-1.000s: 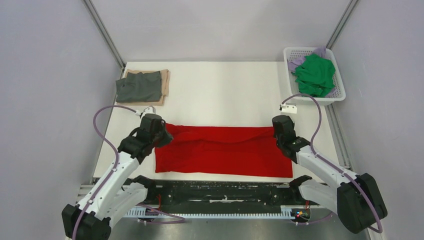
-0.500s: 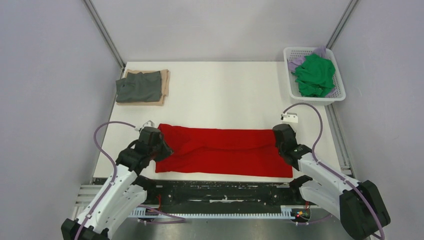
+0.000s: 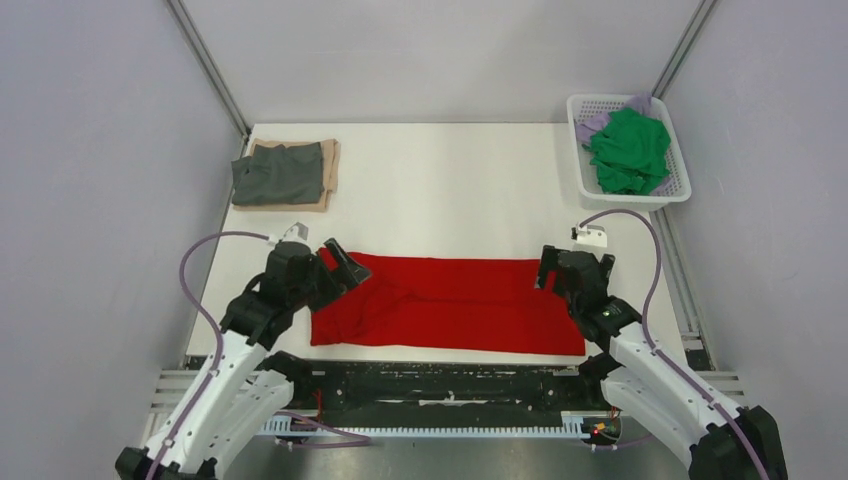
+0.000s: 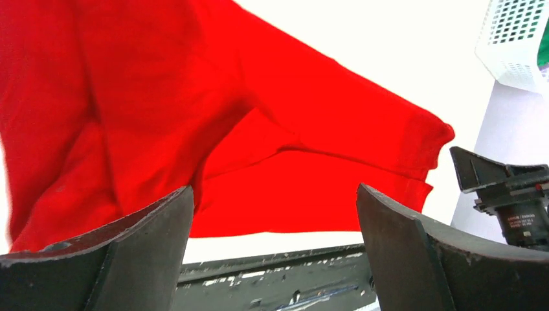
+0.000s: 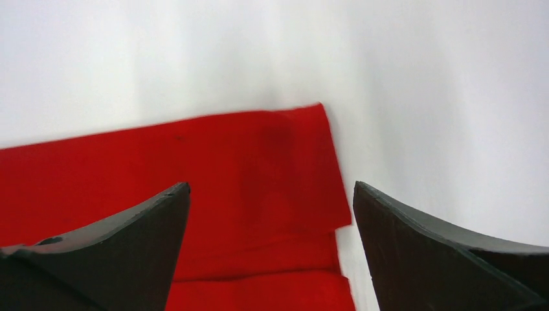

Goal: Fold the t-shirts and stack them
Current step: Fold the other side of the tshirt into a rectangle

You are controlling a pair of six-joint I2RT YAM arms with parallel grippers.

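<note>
A bright red t-shirt [image 3: 450, 305] lies folded into a long strip across the near part of the white table [image 3: 440, 190]. My left gripper [image 3: 345, 265] hovers open over its left end, nothing between the fingers; the left wrist view shows red cloth [image 4: 162, 97] beyond the spread gripper [image 4: 273, 189]. My right gripper [image 3: 575, 264] stands open over the strip's right end, with the red shirt's corner [image 5: 272, 155] below the empty gripper [image 5: 270, 184]. A folded dark grey t-shirt [image 3: 277, 175] rests on a tan one [image 3: 330, 165] at the far left.
A white lattice basket [image 3: 677, 175] at the far right corner holds a crumpled green t-shirt [image 3: 628, 148] and a lilac one [image 3: 592, 125]. The black rail [image 3: 440, 385] with the arm bases runs along the near edge. Grey walls enclose the table.
Both grippers were shut on the red shirt's ends and have drawn them toward the near side, then opened and let go. The shirt now lies creased at its left end.
</note>
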